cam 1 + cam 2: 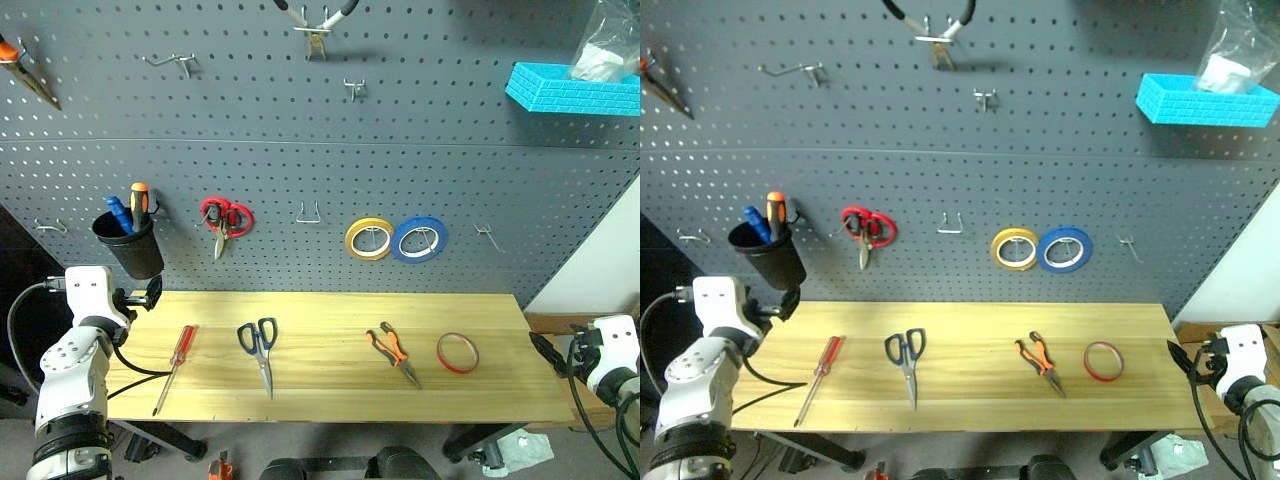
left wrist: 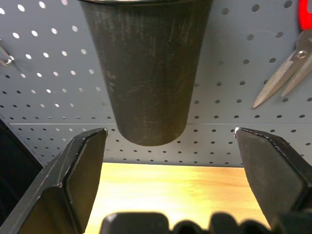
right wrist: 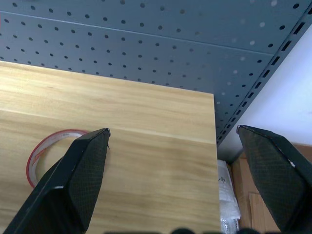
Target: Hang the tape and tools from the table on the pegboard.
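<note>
Grey pegboard fills the far wall, already carrying red-handled scissors, a yellow roll, a blue roll and a black cup of tools, with a bare hook between the scissors and the rolls. On the table in front of it four things lie in a row, well apart: the screwdriver at the left, then the blue-handled scissors, the pliers, and the red tape at the right. Nothing from the table is hung yet.

The left gripper stands wide open and empty at the table's left end, just below the cup. The right gripper is also spread wide and empty off the right end, the tape nearest to it.

The risks, as I judge them: the thin ring lies flat, so closing fingers may skid it along the wood or off the near edge, and a left arm rising carelessly could knock the cup.
</note>
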{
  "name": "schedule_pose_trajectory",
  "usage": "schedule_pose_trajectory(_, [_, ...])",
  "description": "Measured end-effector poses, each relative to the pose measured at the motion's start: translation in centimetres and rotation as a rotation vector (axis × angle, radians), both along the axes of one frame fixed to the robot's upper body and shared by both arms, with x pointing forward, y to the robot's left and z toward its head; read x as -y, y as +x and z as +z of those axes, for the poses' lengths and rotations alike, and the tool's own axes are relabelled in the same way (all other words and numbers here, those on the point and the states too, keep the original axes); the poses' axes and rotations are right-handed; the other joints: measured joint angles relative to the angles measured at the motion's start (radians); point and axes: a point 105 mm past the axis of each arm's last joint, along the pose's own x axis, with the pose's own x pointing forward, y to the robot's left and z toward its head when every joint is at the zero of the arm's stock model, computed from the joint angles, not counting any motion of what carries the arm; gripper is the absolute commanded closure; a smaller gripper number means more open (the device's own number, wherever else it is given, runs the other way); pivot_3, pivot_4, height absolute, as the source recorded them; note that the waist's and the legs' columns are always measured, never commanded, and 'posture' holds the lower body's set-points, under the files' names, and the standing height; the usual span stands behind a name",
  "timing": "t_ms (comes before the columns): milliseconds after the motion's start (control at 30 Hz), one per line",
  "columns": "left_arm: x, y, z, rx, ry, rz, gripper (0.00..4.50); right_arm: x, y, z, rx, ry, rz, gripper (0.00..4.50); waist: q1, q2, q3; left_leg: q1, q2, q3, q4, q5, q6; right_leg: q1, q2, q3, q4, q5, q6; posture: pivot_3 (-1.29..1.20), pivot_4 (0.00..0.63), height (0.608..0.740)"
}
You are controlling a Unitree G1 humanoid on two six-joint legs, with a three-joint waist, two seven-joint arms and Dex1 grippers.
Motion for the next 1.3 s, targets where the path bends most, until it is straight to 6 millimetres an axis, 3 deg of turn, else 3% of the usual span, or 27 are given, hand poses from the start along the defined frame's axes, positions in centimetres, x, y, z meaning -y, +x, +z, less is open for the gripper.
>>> schedule_pose_trajectory(300, [0.8,-0.1,-0.1,-0.005,0.03,-0.063,0.02,-0.8,0.0,0.1,0.001,-0.008,0.038,0.0,0.0,0.0,0.0,0.0,0.0,0.003,0.0,-0.001,0.0,-0.001,0.001,0.003,0.0,0.0,0.001,-0.04,0.0,0.74])
schedule_pose_trajectory(533, [8.8,-0.5,0.0,-0.053,0.039,-0.515,0.02,-4.5,-1.3,-0.1,-0.063,0.019,0.199,0.0,0.001,0.0,0.0,0.001,0.001,0.004,0.0,-0.001,0.0,-0.001,0.001,0.005,0.0,0.0,0.001,-0.05,0.003,0.74])
schedule_pose_trajectory(700, [11.7,-1.1,0.4,-0.093,-0.006,-0.674,0.02,-6.8,-2.7,0.0,-0.132,0.072,0.274,0.0,-0.004,0.001,0.001,0.001,0.002,0.005,0.0,-0.001,0.0,-0.002,0.002,0.005,0.0,0.0,0.001,-0.09,0.022,0.74])
schedule_pose_trajectory(867, [15.2,-2.1,-0.5,-0.234,-0.026,-0.878,0.02,-10.6,-4.2,0.8,-0.232,0.125,0.38,0.0,-0.019,0.004,0.007,0.001,0.001,0.005,0.0,-0.001,0.0,-0.002,0.003,0.006,0.0,0.0,0.001,-0.12,0.041,0.74])
schedule_pose_trajectory(1033, [19.3,-2.7,0.3,-0.26,-0.019,-1.102,0.02,-13.0,-3.4,0.4,-0.285,0.077,0.41,0.0,-0.032,0.0,0.019,0.0,0.001,0.005,0.001,-0.001,0.0,-0.002,0.003,0.008,-0.001,0.0,0.001,-0.13,0.055,0.74])
schedule_pose_trajectory(1167, [21.0,-4.1,1.0,-0.294,-0.018,-1.297,0.02,-14.2,-1.7,0.4,-0.278,0.037,0.393,0.0,-0.052,0.001,0.026,-0.002,0.001,0.006,0.0,-0.001,0.0,-0.005,0.004,0.009,-0.001,0.0,0.001,-0.14,0.07,0.74])
schedule_pose_trajectory(1300, [22.7,-5.7,1.4,-0.394,-0.129,-1.485,0.02,-15.1,0.7,-0.3,-0.277,0.012,0.349,0.0,-0.06,-0.002,0.046,-0.003,0.001,0.005,0.0,-0.001,0.0,-0.007,0.005,0.009,0.0,0.0,0.001,-0.15,0.106,0.74])
